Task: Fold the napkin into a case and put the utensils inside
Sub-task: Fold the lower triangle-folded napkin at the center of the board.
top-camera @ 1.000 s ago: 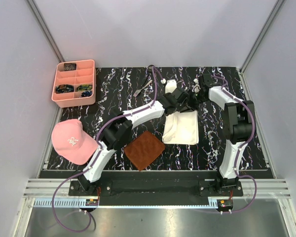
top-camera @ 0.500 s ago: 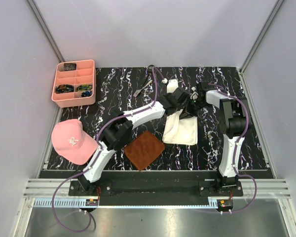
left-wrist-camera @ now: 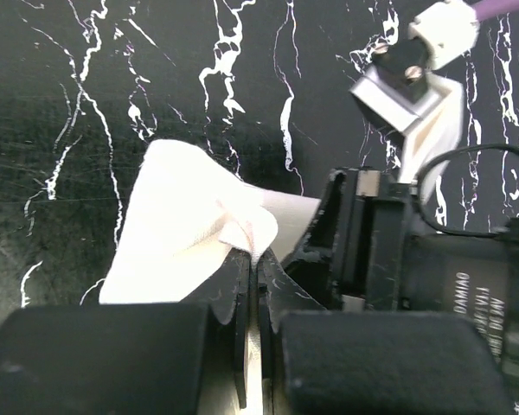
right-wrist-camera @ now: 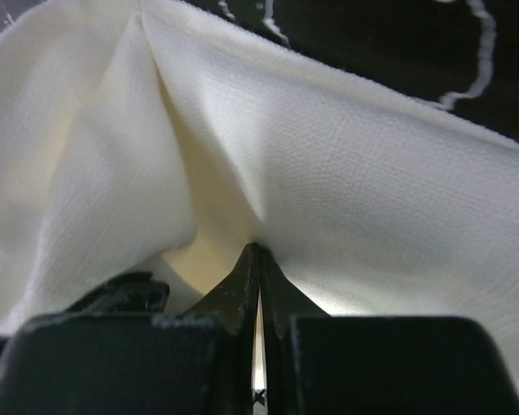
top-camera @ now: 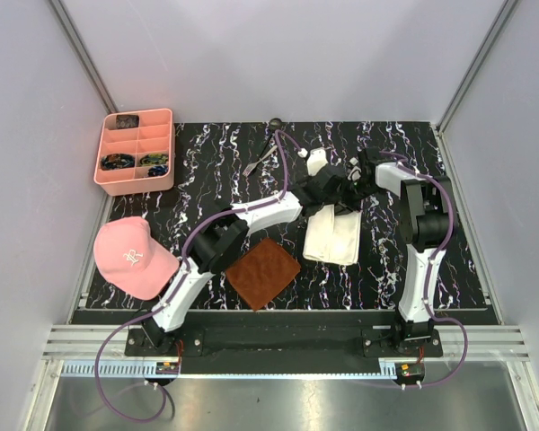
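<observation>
The cream-white napkin [top-camera: 334, 235] lies partly folded at the table's middle right, its far end lifted. My left gripper [top-camera: 326, 182] is shut on a far corner of the cloth [left-wrist-camera: 199, 216]. My right gripper [top-camera: 352, 175] is shut on the cloth's other far part [right-wrist-camera: 346, 164], close beside the left one. The right gripper's body shows in the left wrist view [left-wrist-camera: 389, 251]. A grey fork [top-camera: 257, 162] and a dark spoon [top-camera: 274, 126] lie at the table's far middle, apart from both grippers.
A brown textured mat [top-camera: 263, 272] lies near the front middle. A pink compartment tray [top-camera: 136, 150] with small items stands at the far left. A pink cap [top-camera: 130, 258] rests at the left edge. Grey walls enclose the black marbled table [top-camera: 207, 180].
Both grippers have drawn together over the napkin's far end. The cloth has narrowed and shifted slightly toward the right and near side.
</observation>
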`<state>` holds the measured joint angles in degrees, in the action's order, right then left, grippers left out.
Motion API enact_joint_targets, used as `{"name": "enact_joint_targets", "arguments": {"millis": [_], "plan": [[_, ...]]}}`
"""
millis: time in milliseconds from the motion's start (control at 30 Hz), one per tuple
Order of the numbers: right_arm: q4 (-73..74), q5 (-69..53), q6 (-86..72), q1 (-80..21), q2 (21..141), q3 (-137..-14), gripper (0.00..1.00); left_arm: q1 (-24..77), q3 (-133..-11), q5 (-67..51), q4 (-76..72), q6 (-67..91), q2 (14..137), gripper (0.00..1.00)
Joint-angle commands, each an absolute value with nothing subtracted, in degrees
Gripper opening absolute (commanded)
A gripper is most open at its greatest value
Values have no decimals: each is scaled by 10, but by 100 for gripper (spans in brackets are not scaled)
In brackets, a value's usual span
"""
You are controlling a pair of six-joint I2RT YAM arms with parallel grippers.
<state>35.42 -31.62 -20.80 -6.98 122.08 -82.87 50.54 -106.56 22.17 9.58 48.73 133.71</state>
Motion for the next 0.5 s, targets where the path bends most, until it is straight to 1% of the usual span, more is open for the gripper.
{"name": "enact_joint_targets", "arguments": {"millis": [0,167,233,333,400,467], "plan": [[383,-243,-208,-52,1178,-836,5,507,-1069,212,45,487,1339,0],[394,-229,-209,-26,1127,-819,12,506,-1067,211,40,487,1345,0],[388,-242,-207,-25,1115,-803,19,506,-1073,207,37,485,1348,0],[364,-289,-200,-25,1103,-781,26,506,-1080,207,39,485,1350,0],[359,-315,-195,-25,1109,-777,27,506,-1083,207,38,483,1351,0],[352,-319,-192,-25,1103,-770,32,506,-1088,207,40,478,1352,0]]}}
